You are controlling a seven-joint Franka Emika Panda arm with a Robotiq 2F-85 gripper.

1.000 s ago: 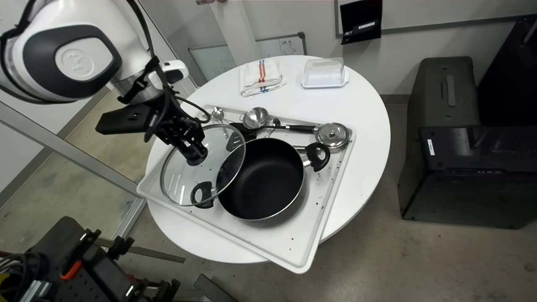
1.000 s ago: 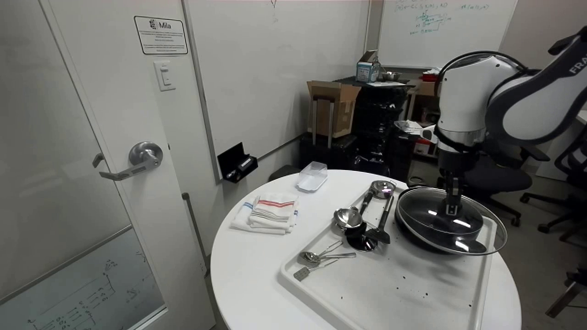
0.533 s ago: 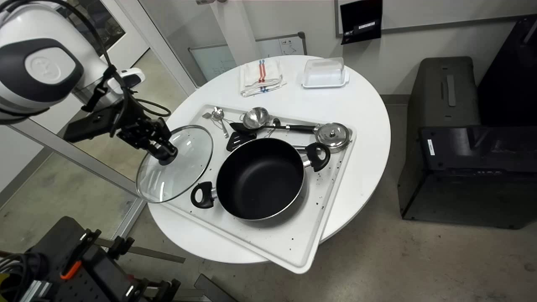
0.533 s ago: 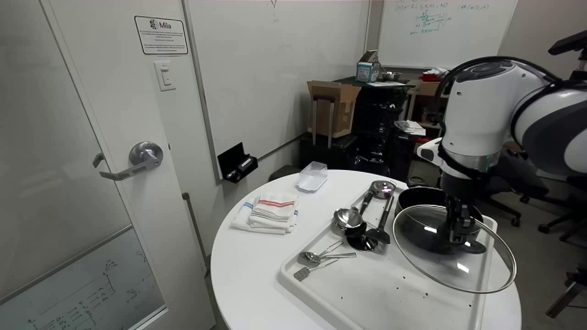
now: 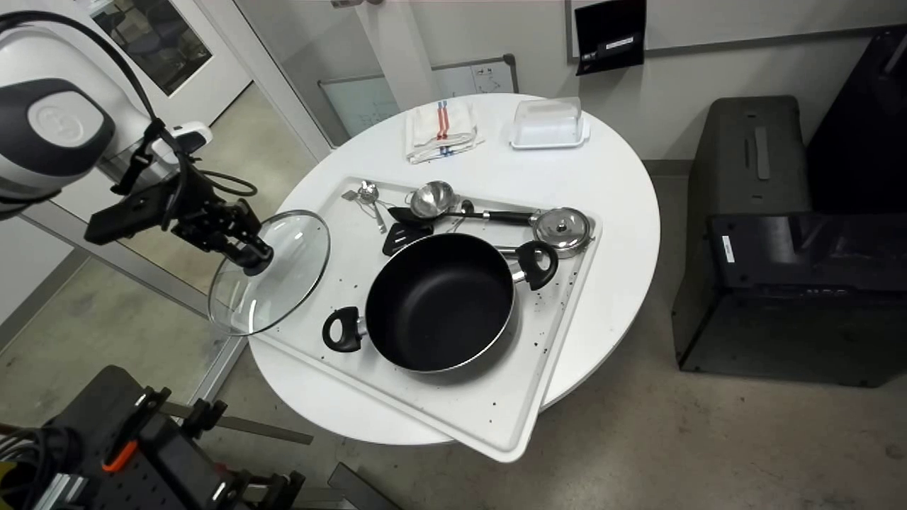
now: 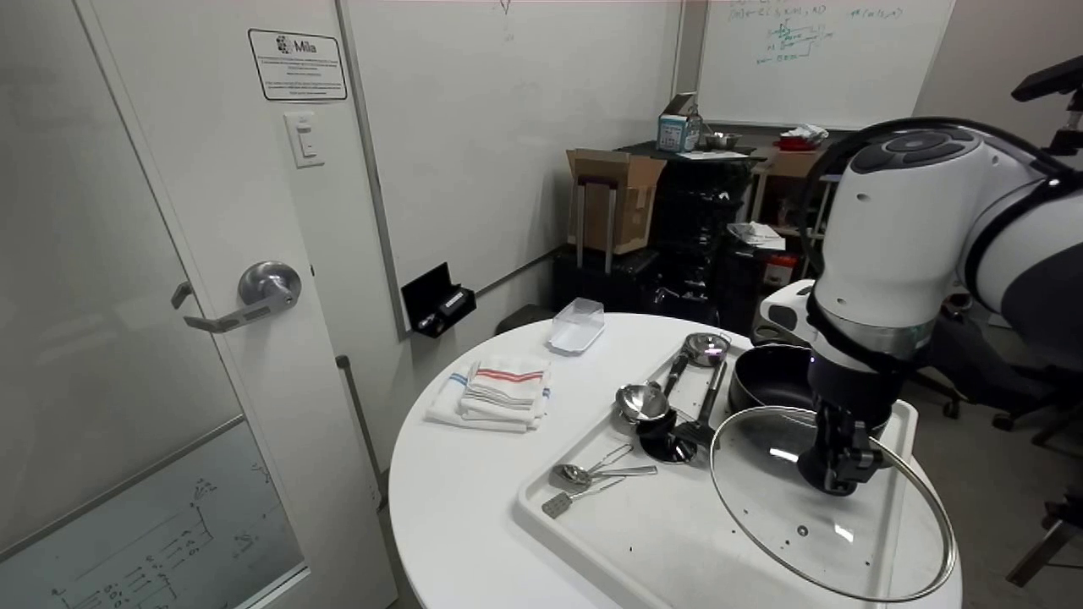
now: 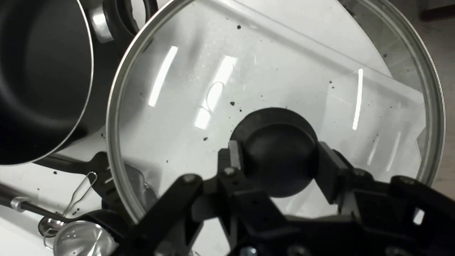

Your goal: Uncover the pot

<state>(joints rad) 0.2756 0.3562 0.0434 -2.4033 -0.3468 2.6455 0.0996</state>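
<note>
End effector point(image 7: 280, 160) grips lid knob point(image 7: 277, 149), pot point(image 5: 440, 303) uncov'd.

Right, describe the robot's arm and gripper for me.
The robot arm has rounded white casing, dark grey panels and a silvery wrist band; a black cable runs along it. The gripper is black, with two jointed fingers.

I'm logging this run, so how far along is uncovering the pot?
Done: the pot is uncovered, its inside open to view. In hand: the gripper holds the black knob of the glass lid, beside the pot. Left, probably: setting the lid down, unless it already rests, and letting go.
</note>
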